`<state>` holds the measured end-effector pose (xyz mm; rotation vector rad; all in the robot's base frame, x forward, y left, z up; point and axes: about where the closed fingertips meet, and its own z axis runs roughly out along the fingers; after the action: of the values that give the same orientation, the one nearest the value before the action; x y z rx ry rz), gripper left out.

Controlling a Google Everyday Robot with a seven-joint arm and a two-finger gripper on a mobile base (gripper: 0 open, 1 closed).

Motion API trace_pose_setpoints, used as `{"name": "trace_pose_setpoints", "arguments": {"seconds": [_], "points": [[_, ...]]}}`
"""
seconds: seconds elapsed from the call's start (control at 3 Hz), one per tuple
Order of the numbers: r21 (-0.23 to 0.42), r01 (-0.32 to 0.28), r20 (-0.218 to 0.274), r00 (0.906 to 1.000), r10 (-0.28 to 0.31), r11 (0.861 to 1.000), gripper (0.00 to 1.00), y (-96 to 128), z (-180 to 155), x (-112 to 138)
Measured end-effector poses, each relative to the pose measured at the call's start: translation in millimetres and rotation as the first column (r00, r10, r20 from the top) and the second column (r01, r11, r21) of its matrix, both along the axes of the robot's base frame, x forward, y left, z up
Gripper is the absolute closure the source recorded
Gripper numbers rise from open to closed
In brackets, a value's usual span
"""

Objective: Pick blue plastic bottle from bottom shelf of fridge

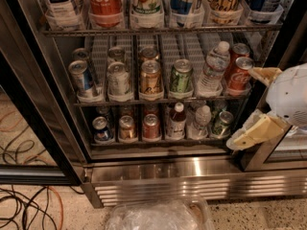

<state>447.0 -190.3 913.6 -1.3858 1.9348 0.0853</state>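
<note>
Small dark brown-red plastic bottle [176,122], white-capped, upright, mid-row on the grey wire bottom shelf [163,141]: lies left of and slightly below the cream two-finger gripper [242,108], fingers [259,131] spread, empty, at the fridge [168,176] door's right.

A pale speckled stone-chip floor [268,214] runs along the bottom edge from 7 o'clock to 5 o'clock, in warm, dim light. At 8 o'clock a tangle of thin black and orange cables [29,205] lies loose on it, with more loops higher up at 9 o'clock. At 6 o'clock sits a crumpled clear plastic wrapping [158,217], cut off by the lower edge. The robot's gripper [242,108] hangs at 3 o'clock, its tan fingers [256,131] spread apart.
</note>
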Motion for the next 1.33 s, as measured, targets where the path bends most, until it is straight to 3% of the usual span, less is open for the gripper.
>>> {"name": "trace_pose_setpoints", "arguments": {"seconds": [0.33, 0.67, 1.0, 1.33], "points": [[0.094, 0.021, 0.014, 0.9996, -0.023, 0.995, 0.00, 13.5, -20.1, 1.3], [0.220, 0.068, 0.053, 0.9953, -0.081, 0.973, 0.00, 32.5, -49.9, 4.5], [0.337, 0.112, 0.069, 0.9873, -0.143, 0.935, 0.00, 64.1, -82.0, 10.5], [0.477, 0.204, 0.066, 0.9614, -0.267, 0.855, 0.00, 103.7, -105.8, 31.8]]}}
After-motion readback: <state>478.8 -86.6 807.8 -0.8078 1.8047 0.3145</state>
